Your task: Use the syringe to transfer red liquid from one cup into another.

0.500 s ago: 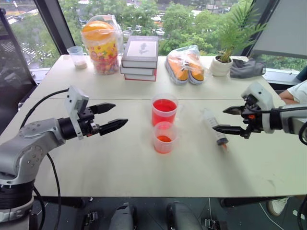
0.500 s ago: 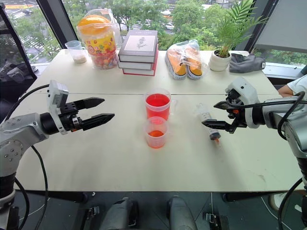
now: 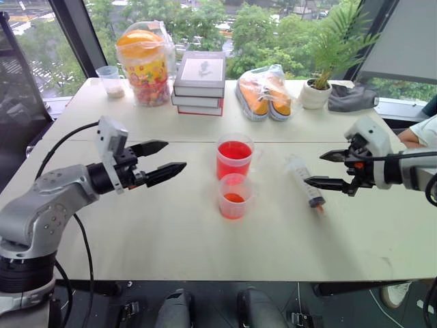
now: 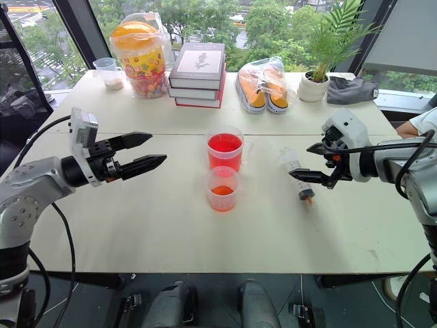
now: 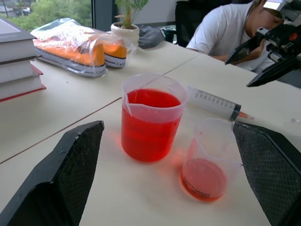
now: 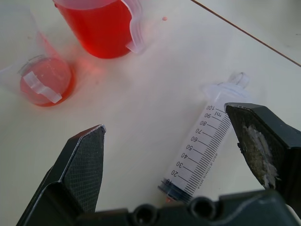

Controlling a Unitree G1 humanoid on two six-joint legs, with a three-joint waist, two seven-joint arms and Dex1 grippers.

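So I'm holding both arms out over the white table right now. My left gripper is hanging off to the left of the cups with its fingers spread wide, nothing in it. My right gripper is hovering just beside the syringe, jaws gaping as well, not gripping anything; in my right wrist view the syringe is lying between the two fingers but apart from both. It's lying flat on the table, its orange tip pointing toward me. The larger cup is sitting mid-table, pretty full of red liquid, and the smaller cup is standing just in front of it, touching or nearly, with a shallow red layer at the bottom.
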